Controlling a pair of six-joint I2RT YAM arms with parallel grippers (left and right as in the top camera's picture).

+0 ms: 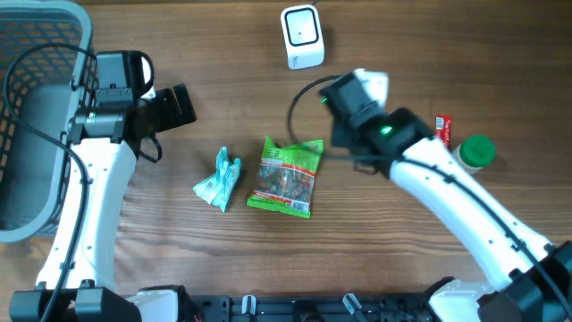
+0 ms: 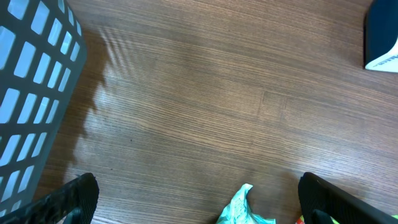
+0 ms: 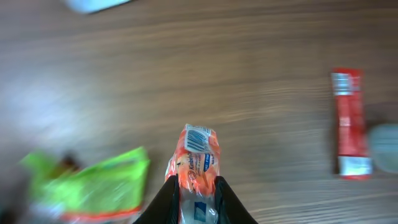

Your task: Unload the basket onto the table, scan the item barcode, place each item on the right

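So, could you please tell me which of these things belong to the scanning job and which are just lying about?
In the job:
- orange packet, barcode showing, clamped in the right claw
- white box, likely the scanner

Just lying about:
- green snack bag
- teal wrapper
- red sachet
- green-capped bottle
- grey basket

Blurred scanner (image 3: 93,4), cropped at top
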